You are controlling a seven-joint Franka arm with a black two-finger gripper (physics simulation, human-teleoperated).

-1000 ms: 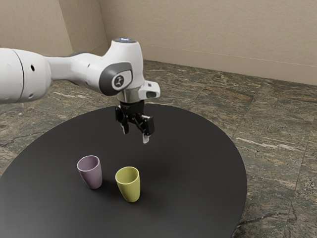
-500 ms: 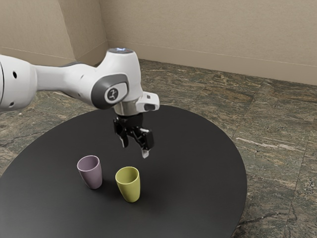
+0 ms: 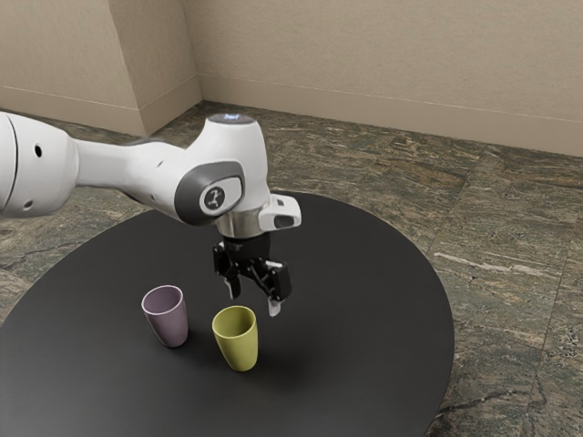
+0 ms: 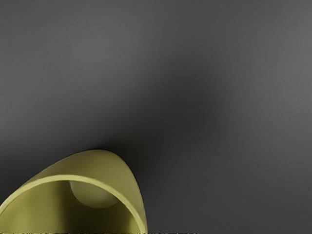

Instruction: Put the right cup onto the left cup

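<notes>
The white arm point(image 3: 120, 171) has grey trim point(image 3: 189, 198) and a black pincer point(image 3: 254, 299), tips seemingly pale.

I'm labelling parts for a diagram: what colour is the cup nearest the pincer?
Yellow-green cup; it shows best in the wrist view.

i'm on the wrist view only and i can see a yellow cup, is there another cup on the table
Observer: Yes, a purple cup stands upright toward the exterior view's left of the yellow cup.
Operator: are they touching
Observer: No, a strip of black table separates them in the exterior view.
Operator: and my gripper, has it got hold of anything
Observer: No, the gripper is open, its two fingers apart with no cup clamped between them.
</notes>
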